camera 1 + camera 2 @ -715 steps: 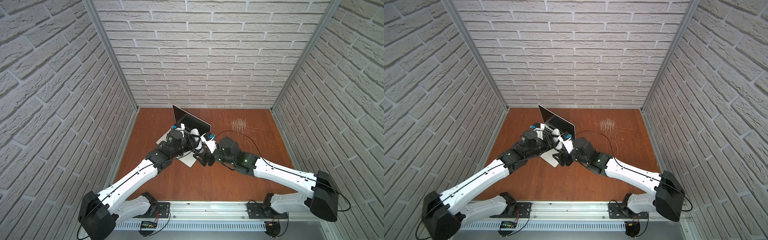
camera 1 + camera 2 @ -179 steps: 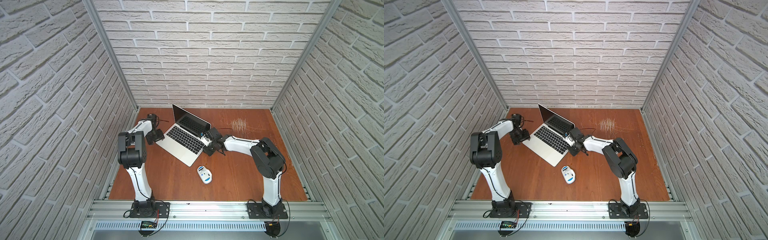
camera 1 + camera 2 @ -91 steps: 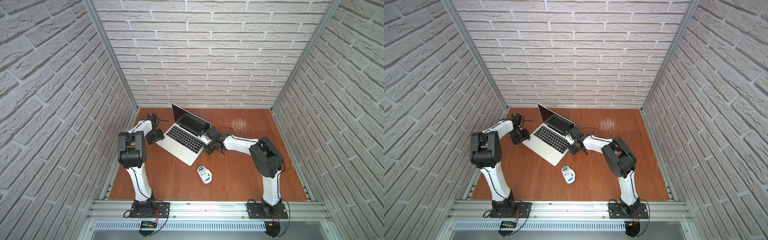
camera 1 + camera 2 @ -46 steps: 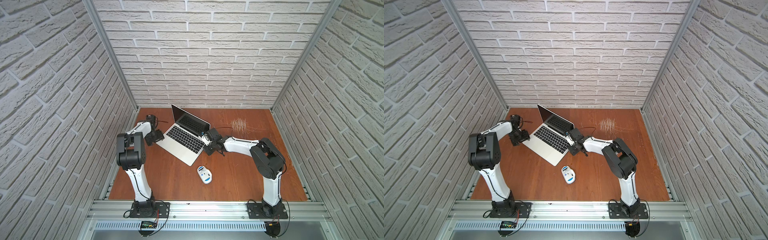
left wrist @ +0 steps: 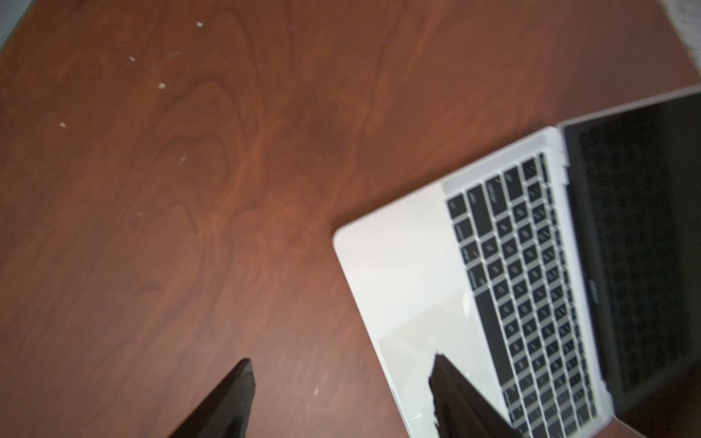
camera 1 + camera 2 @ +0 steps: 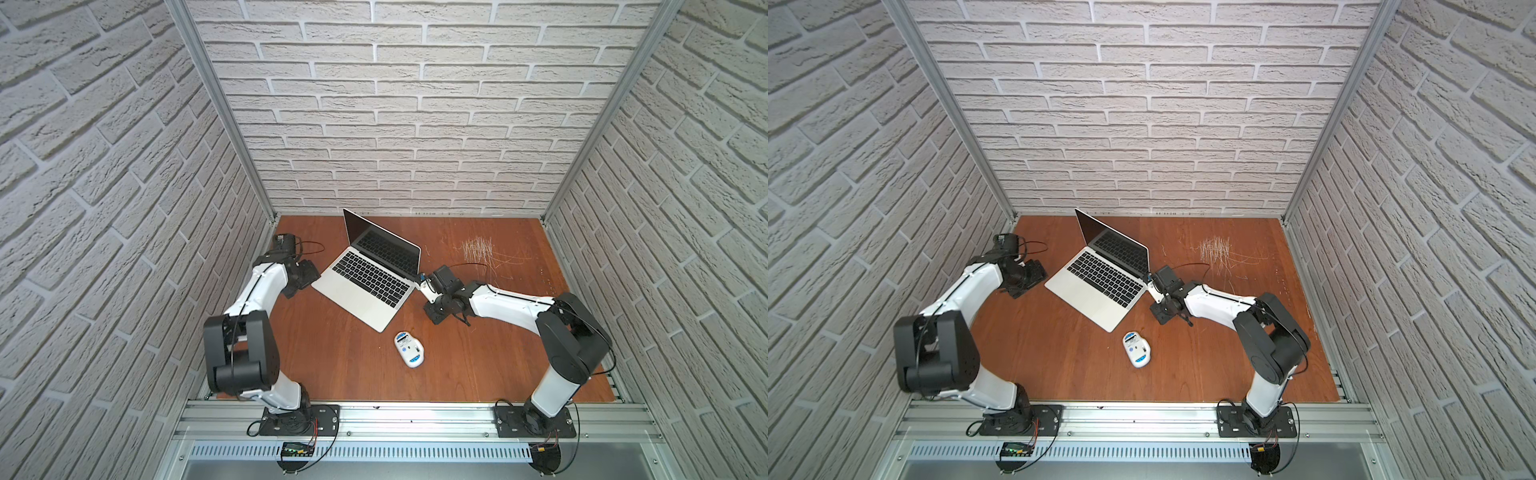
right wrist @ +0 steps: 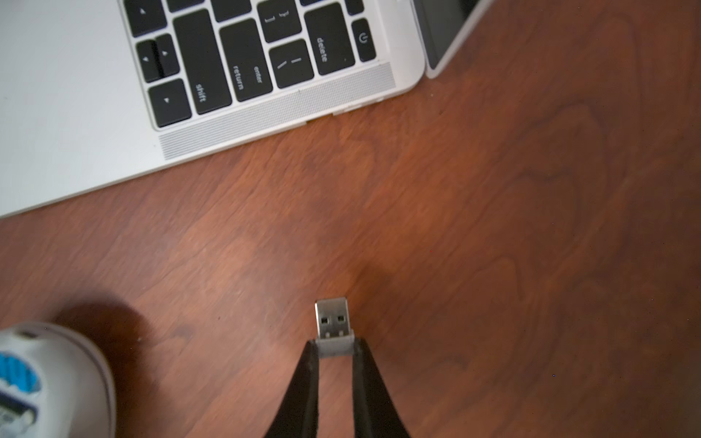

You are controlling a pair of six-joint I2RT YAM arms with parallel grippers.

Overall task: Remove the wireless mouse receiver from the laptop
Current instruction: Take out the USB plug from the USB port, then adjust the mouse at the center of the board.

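Note:
The silver-grey laptop (image 6: 374,274) (image 6: 1104,278) stands open at the back middle of the wooden table. The small metal wireless mouse receiver (image 7: 333,322) is out of the laptop (image 7: 76,94) and hangs above the wood a short way off its right edge. My right gripper (image 7: 335,347) (image 6: 424,286) (image 6: 1153,291) is shut on the receiver's grey cap. My left gripper (image 5: 341,369) (image 6: 309,270) (image 6: 1036,270) is open and holds nothing, just off the laptop's (image 5: 493,284) left front corner.
A white oval mouse (image 6: 409,349) (image 6: 1136,349) (image 7: 38,379) with blue marks lies underside up in front of the laptop, near the right gripper. Pale scratches (image 6: 478,249) mark the table at the back right. Brick walls close in three sides.
The left jaws have opened wider and the left arm has moved far to the left, beside the laptop. The right gripper has come down and closed on the receiver next to the laptop's right edge.

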